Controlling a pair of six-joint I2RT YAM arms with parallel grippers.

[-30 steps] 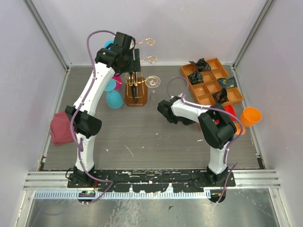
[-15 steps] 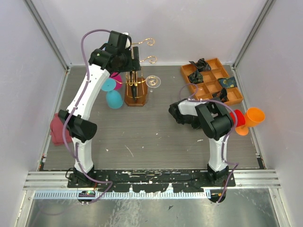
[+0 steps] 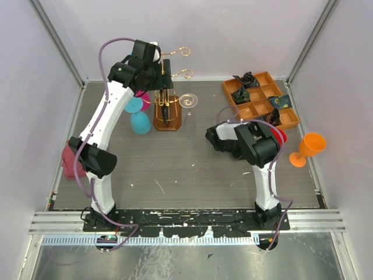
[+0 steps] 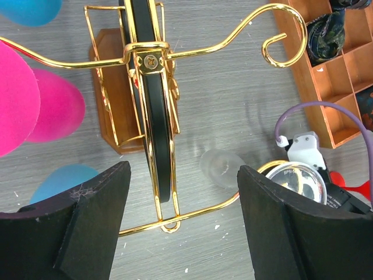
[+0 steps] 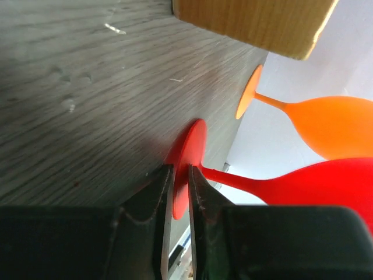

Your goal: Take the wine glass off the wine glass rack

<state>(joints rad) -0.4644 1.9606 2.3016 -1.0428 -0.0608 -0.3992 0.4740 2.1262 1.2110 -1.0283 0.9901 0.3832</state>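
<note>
The right arm (image 3: 256, 146) has drawn in leftward, pulling the red wine glass (image 5: 309, 175) away from the orange glass (image 3: 309, 144), which is now apart from it at the right. The right gripper (image 5: 180, 175) pinches the red glass's foot. The wine glass rack (image 3: 167, 114) stands slightly left of centre, and the left gripper (image 4: 183, 169) hangs spread above it. The clear wine glass (image 3: 187, 100) is just right of the rack's base.
</note>
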